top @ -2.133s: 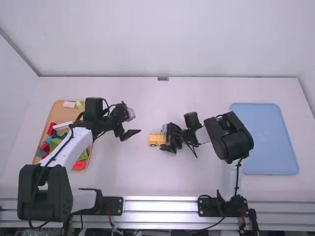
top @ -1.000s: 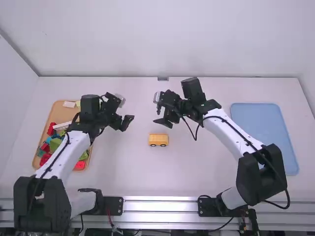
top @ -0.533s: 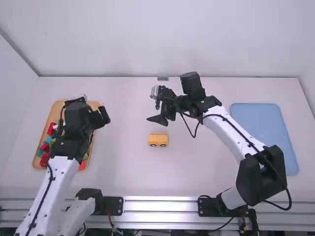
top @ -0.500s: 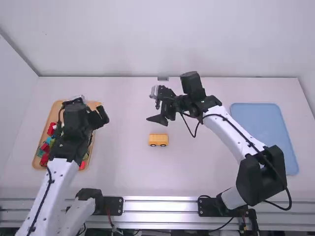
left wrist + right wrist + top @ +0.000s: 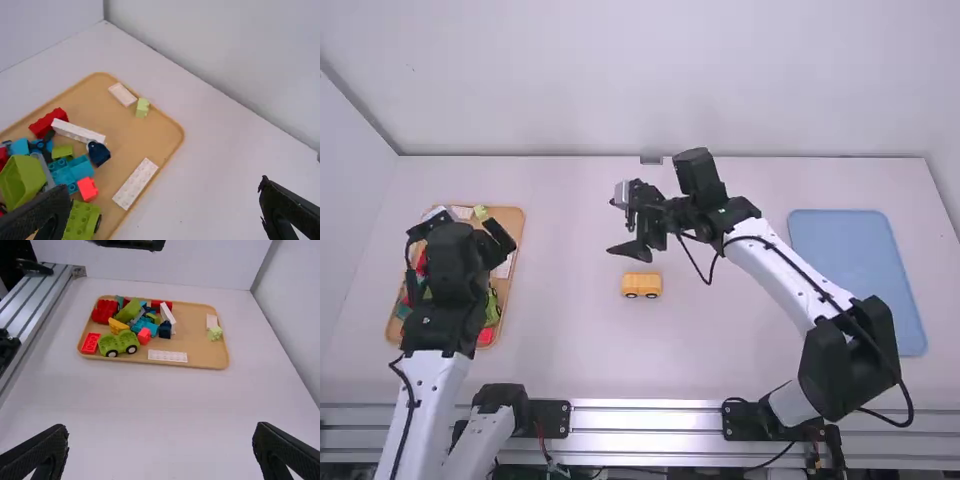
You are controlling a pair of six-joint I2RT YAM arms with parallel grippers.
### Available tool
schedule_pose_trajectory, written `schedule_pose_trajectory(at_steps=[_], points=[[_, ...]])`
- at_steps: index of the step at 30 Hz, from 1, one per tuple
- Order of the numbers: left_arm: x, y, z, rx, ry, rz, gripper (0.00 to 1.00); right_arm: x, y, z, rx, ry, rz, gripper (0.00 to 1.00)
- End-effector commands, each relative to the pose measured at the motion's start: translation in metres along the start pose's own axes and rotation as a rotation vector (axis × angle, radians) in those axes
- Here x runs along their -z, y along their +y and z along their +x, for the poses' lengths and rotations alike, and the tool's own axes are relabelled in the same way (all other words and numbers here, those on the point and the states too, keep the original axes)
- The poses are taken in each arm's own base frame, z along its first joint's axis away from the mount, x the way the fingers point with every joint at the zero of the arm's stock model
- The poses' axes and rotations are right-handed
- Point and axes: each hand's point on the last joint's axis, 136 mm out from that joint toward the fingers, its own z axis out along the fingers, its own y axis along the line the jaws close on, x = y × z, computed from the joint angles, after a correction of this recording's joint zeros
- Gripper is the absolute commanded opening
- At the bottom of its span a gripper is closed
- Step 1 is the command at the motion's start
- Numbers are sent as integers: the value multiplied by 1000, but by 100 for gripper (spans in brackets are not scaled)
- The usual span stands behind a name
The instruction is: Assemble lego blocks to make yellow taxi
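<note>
The yellow car (image 5: 642, 286) stands on the white table (image 5: 720, 345), near the middle of the frame. The right gripper (image 5: 623, 237) is just above it in the frame; its fingers are wide apart, and it has nothing between them. The left gripper (image 5: 499, 238) is at the left of the frame, over the wooden tray (image 5: 509, 217); it is also widely opened and holds nothing. In this tray lie many blocks, among them a green car (image 5: 117, 344) and a yellow block (image 5: 118, 326). The blue tray (image 5: 855, 280) is at the right of the frame.
</note>
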Motion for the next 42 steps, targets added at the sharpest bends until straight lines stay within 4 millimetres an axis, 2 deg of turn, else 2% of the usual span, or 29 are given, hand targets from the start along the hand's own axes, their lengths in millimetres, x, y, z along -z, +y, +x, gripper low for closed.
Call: schedule_pose_trajectory(at_steps=[1, 2, 6, 11, 13, 17, 18, 19, 20, 22, 26, 29, 32, 34, 37, 38, 42], points=[[-1, 8, -7, 37, 6, -29, 99, 1, -8, -10, 31, 17, 47, 99], [-2, 19, -6, 84, 34, -87, 99, 0, -9, -9, 34, 29, 56, 99], [-5, 43, -8, 138, 99, -226, 99, 0, -11, -6, 34, 43, 71, 98], [-19, 52, -11, 125, 198, -315, 99, -1, -11, -5, 41, 45, 69, 98], [-29, 57, -6, 105, 279, -371, 99, 1, -14, -3, 38, 51, 80, 99], [-51, 59, -1, 78, 340, -397, 99, 3, -17, -2, 35, 53, 88, 99], [-51, 59, -1, 78, 340, -397, 99, 3, -17, -2, 35, 53, 88, 99], [-66, 50, 6, 29, 404, -312, 99, 3, -18, -1, 35, 55, 91, 98], [-71, 46, 11, 23, 439, -268, 99, 5, -20, 0, 33, 60, 100, 99], [-78, 52, 20, 55, 496, -239, 99, 6, -23, 3, 31, 70, 115, 99], [-84, 99, 33, 202, 560, -383, 99, 7, -23, 3, 30, 70, 114, 99], [-85, 127, 53, 264, 657, -450, 99, 7, -24, 2, 34, 68, 117, 99], [-92, 135, 65, 294, 706, -457, 99, 7, -24, 2, 35, 68, 117, 99], [-100, 134, 76, 335, 742, -450, 99, 7, -23, 2, 59, 65, 111, 99], [-101, 131, 85, 426, 765, -472, 99, 7, -24, 2, 60, 68, 115, 99], [-100, 134, 90, 502, 769, -520, 99, 7, -24, 2, 60, 70, 117, 99], [-95, 139, 98, 619, 747, -629, 99, 6, -24, 3, 58, 71, 116, 99]])
